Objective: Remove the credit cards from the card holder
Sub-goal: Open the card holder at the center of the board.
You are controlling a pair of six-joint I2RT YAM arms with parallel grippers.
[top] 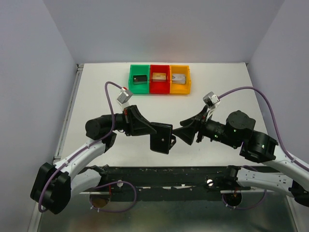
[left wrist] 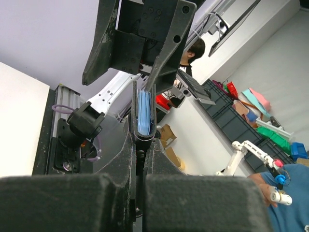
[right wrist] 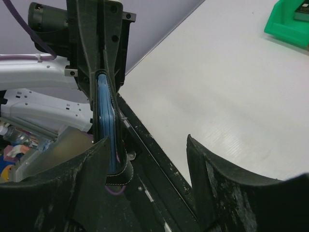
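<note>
Top external view: the left gripper point(top: 154, 132) holds the holder point(top: 161, 138) in the air above the table point(top: 231, 87), near the front edge and well apart from the bins point(top: 160, 91) at the rear. Left wrist view: the left jaws are fully shut on one edge of the holder point(left wrist: 144, 113), which stands edge-on and nearly folded, with its blue-grey inner faces showing in the slot. No cards can be told apart in any view; they are judged to sit inside the fold. Right wrist view: the right gripper point(right wrist: 147, 142) stands wide open and holds nothing. The free end of the holder lies just beside one finger point(right wrist: 91, 188); contact cannot be confirmed. Handling: the holder is judged light and soft, so it is likely to flex or twist if pulled off-axis. The cards are judged light, thin, stiff and smooth, and likely to slip between pads. Take hold of a card at whatever edge stands proud of its pocket, pinch flat across both faces, and draw it straight along the pocket. Pocket friction may drag the holder out of the left jaws.
</note>
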